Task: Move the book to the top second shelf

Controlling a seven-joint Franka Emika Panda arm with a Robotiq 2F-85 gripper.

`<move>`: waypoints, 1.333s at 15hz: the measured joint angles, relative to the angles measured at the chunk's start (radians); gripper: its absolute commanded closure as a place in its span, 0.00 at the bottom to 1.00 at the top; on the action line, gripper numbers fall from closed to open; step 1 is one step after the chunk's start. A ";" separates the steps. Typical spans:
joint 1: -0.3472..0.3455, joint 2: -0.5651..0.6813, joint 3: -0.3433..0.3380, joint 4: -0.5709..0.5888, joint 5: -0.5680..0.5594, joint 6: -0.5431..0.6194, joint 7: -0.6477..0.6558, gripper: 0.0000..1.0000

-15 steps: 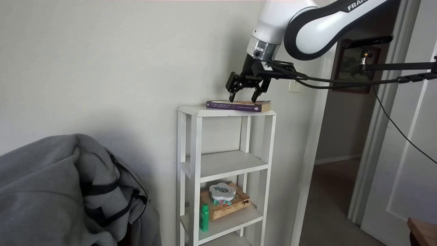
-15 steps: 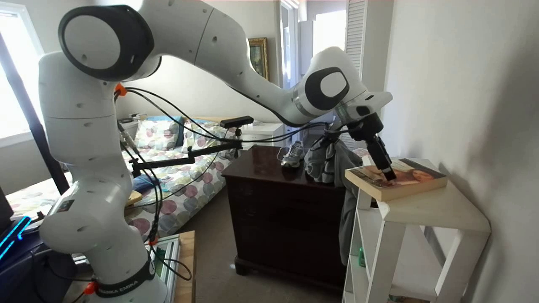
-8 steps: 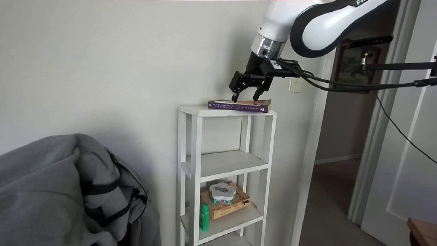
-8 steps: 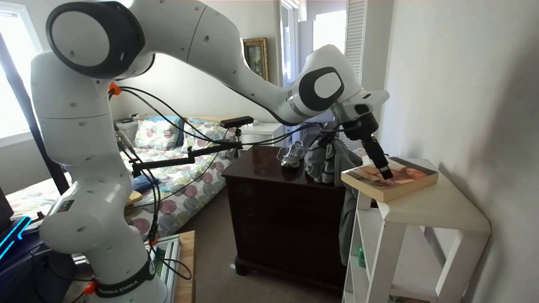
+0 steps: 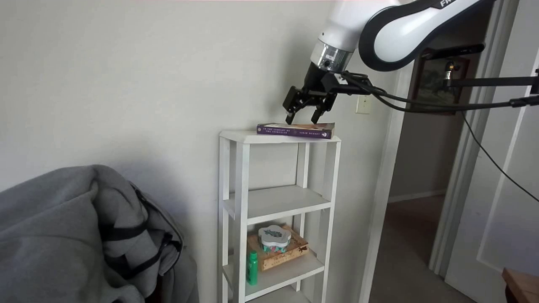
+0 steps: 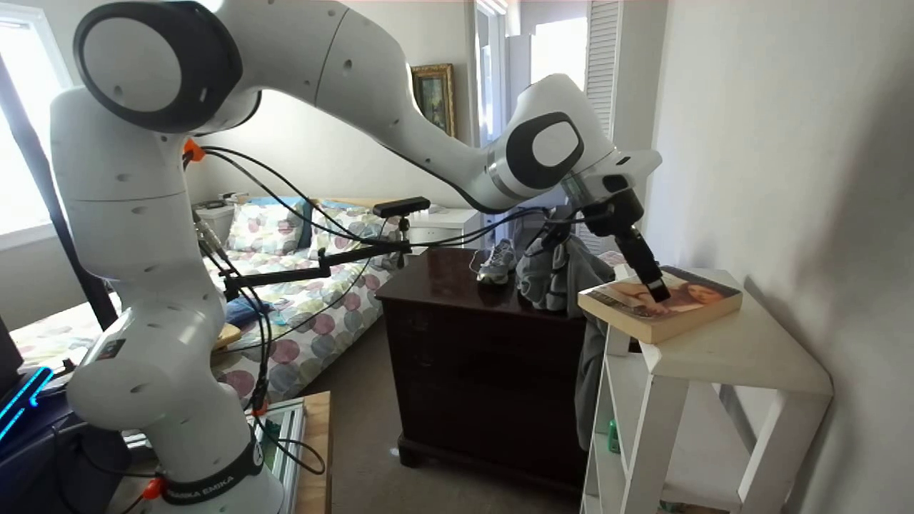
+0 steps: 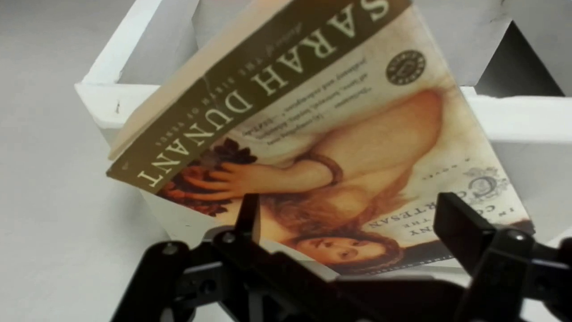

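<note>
Atop the white shelving unit (image 6: 750, 353), the book (image 7: 339, 147) lies beneath the wide-spread, empty gripper (image 5: 302, 121), contact unclear.

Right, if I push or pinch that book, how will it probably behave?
The book lies flat, so a push should slide rather than roll it. One end juts past the edge of the top board, so pushing that way could tip it off. Its cover looks thin, so it may splay if pinched by that alone.
</note>
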 measured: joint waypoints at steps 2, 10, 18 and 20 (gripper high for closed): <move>-0.002 -0.005 -0.003 0.000 0.000 0.030 0.002 0.00; 0.020 -0.170 0.067 -0.060 0.080 -0.120 0.013 0.00; 0.006 -0.392 0.206 -0.167 -0.036 -0.356 0.075 0.00; 0.000 -0.416 0.238 -0.194 -0.099 -0.387 0.078 0.00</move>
